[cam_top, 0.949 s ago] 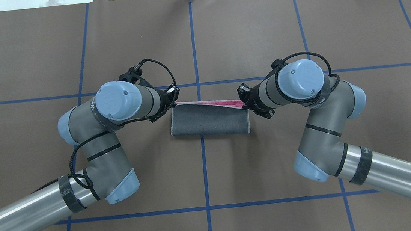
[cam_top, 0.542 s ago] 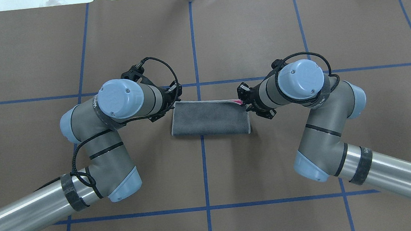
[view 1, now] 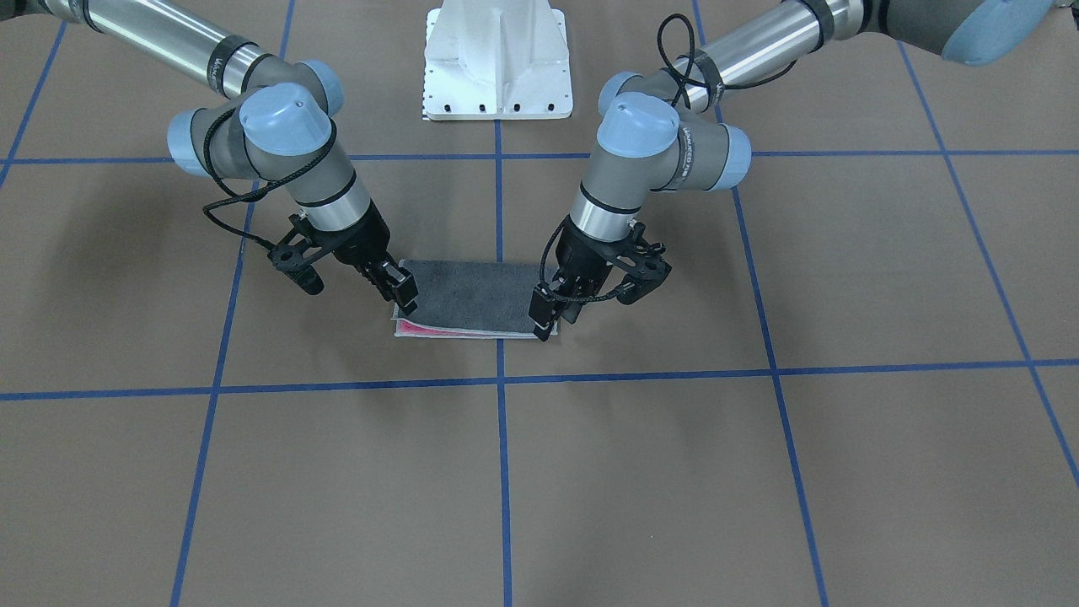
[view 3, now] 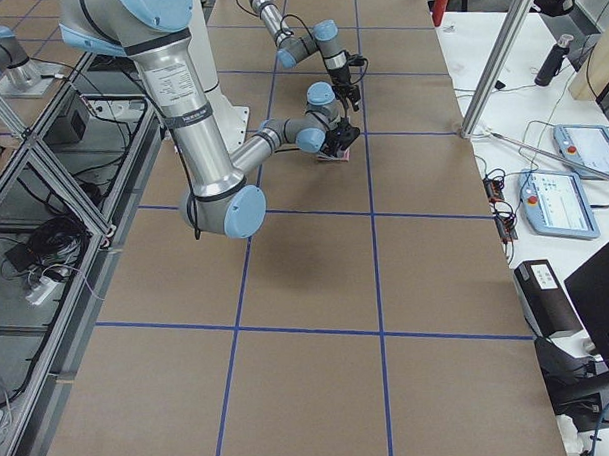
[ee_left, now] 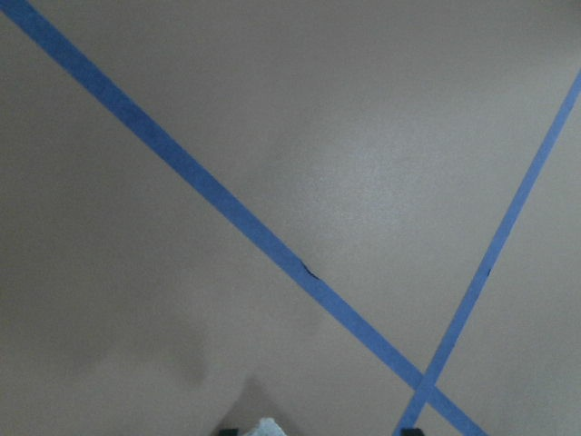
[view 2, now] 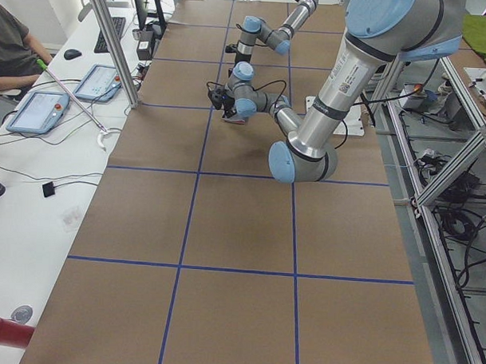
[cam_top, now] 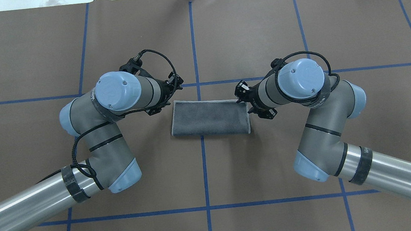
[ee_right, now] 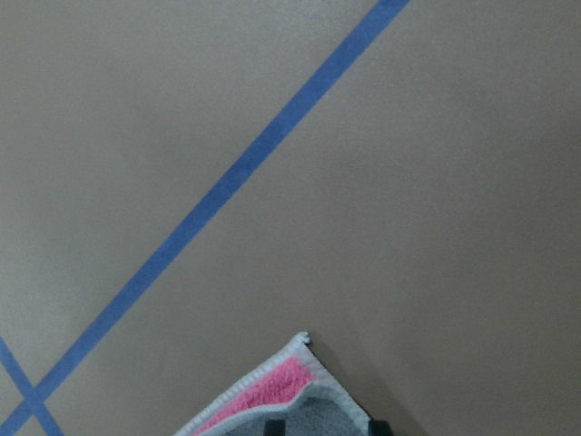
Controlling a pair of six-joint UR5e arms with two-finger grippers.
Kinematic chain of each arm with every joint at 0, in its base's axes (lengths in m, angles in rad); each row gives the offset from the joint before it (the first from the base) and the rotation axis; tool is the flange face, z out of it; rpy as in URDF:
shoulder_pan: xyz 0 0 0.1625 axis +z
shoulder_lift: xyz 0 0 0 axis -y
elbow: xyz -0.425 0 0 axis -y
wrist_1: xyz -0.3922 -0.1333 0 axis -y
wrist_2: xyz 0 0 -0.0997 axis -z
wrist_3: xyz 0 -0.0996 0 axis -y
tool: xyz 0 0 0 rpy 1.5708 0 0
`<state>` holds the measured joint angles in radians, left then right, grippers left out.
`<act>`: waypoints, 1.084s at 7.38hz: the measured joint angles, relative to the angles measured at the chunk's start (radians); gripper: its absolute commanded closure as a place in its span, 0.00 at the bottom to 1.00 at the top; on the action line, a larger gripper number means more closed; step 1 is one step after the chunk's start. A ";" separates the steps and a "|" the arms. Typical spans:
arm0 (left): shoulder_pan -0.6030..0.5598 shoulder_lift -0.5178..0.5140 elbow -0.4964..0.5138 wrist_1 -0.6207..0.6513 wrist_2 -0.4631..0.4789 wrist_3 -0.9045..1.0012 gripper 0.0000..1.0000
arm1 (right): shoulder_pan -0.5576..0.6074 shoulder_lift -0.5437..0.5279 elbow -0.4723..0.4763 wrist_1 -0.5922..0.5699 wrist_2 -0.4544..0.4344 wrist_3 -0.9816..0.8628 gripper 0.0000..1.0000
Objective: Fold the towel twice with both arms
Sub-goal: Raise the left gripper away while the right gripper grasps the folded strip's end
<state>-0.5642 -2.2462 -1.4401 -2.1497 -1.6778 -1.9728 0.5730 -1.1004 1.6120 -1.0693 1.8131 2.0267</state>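
At the middle of the table (cam_top: 257, 31) the half-folded towel (cam_top: 209, 117) lies grey side up, the left gripper (view 1: 552, 320) and right gripper (view 1: 405, 295) both spread at its far corners, where pulling away carelessly could snag it and reopen the fold.

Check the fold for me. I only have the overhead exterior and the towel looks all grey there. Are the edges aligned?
Observer: Not quite. In the front-facing view the towel shows a pink strip under the grey top layer, along the edge away from the robot.
Operator: Corners flat?
Observer: Not by the right gripper. Its wrist view shows that corner gaping a little, with the pink inner face visible between the layers.
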 measured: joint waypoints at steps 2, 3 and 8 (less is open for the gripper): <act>-0.011 -0.001 -0.004 -0.002 -0.010 0.002 0.33 | -0.018 -0.010 0.031 0.001 -0.003 0.070 0.43; -0.014 -0.001 -0.006 -0.002 -0.021 0.003 0.31 | -0.034 -0.020 0.048 0.001 -0.006 0.110 0.43; -0.016 -0.003 -0.008 -0.002 -0.031 0.002 0.30 | -0.131 -0.056 0.090 -0.002 -0.124 0.292 0.26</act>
<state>-0.5798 -2.2492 -1.4481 -2.1518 -1.7088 -1.9706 0.4416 -1.1560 1.7021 -1.0715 1.6896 2.3184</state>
